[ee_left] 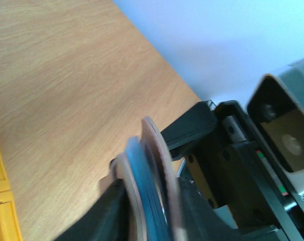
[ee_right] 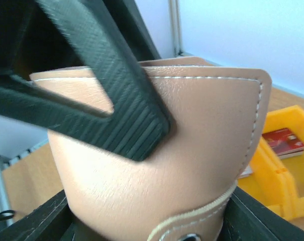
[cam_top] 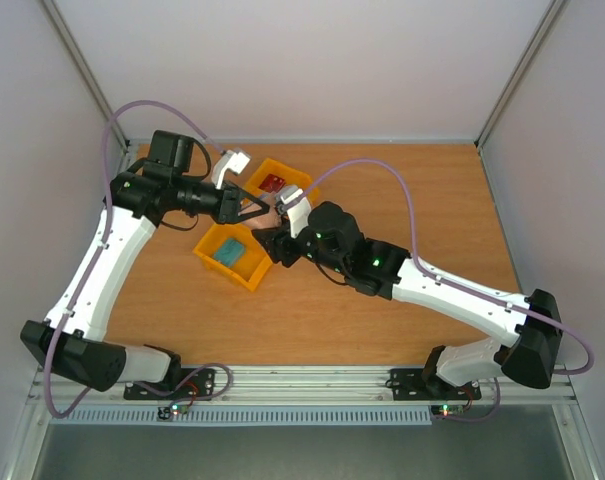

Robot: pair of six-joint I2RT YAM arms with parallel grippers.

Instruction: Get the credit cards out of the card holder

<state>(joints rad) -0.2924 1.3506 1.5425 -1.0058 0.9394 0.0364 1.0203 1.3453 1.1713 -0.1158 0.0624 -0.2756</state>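
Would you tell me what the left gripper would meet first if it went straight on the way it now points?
Probably the right gripper, which sits close behind the card holder that the left gripper clamps; the exact gap between them is unclear.

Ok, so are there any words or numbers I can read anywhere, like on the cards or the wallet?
No text is readable in any view.
On the dark red card in the yellow plastic tray: pale marks, too small and blurred to read.
On the teal card: too small to tell.
On the taupe-brown stitched card holder: no print on the side that shows, only stitching.
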